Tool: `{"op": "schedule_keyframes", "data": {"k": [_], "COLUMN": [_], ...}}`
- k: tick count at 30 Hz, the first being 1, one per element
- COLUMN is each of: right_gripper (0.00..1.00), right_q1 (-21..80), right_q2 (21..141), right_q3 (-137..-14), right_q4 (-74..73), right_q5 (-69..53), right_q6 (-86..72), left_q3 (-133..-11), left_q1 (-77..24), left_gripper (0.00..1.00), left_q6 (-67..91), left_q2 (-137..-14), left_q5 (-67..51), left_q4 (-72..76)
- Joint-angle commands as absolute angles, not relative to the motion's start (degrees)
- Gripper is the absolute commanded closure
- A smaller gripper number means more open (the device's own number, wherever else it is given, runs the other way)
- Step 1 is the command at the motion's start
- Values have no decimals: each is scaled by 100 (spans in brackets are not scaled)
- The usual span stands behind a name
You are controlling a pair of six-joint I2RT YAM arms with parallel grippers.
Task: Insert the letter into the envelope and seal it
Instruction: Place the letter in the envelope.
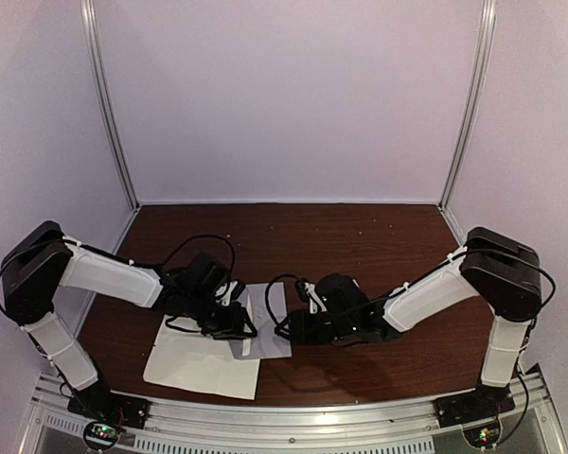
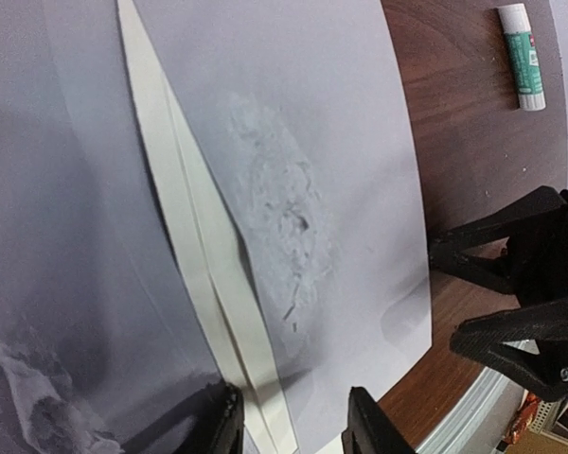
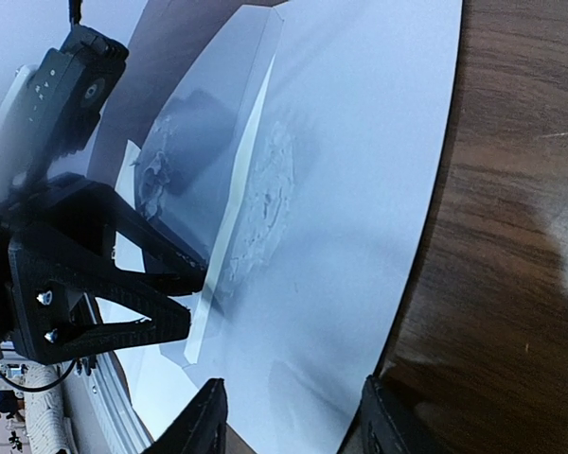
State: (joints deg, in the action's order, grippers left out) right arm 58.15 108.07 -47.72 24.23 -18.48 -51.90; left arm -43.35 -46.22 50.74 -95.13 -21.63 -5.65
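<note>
The pale grey-lavender envelope (image 1: 271, 305) lies mid-table, overlapping the right edge of the white letter (image 1: 201, 365). In the left wrist view the envelope (image 2: 341, 142) shows a torn, rough patch, and a white strip (image 2: 185, 236) runs between its two grey panels. My left gripper (image 1: 239, 326) is open, its jaws (image 2: 289, 426) straddling that strip low over the paper. My right gripper (image 1: 286, 328) is open, its jaws (image 3: 289, 421) spanning the envelope's (image 3: 360, 189) near corner. The grippers face each other, a little apart, as the left wrist view shows of the right one (image 2: 445, 295) and the right wrist view of the left one (image 3: 197, 298).
A white glue stick with a green label (image 2: 522, 55) lies on the brown wooden table (image 1: 369, 236) beyond the envelope. A metal rail (image 1: 293, 413) runs along the near edge. Pale walls and posts enclose the table on three sides.
</note>
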Motion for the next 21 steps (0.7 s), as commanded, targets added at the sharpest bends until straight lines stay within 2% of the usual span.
{"op": "schedule_keyframes", "data": {"k": [1, 21], "right_gripper": [51, 52], "right_q1": [5915, 5924], "right_q2": [11010, 10987], "right_q3": [-4764, -4746], "right_q4": [2453, 2460], "right_q5": [-1940, -1885], "right_q6": [-5247, -5265], "left_q3": [-4196, -4244], "left_q1": [-4767, -4847], "left_gripper": [61, 61], "left_q6": [5170, 5272], "left_q2": [-9646, -9821], "left_q5": [-2268, -2308], "left_q4": [-467, -157]}}
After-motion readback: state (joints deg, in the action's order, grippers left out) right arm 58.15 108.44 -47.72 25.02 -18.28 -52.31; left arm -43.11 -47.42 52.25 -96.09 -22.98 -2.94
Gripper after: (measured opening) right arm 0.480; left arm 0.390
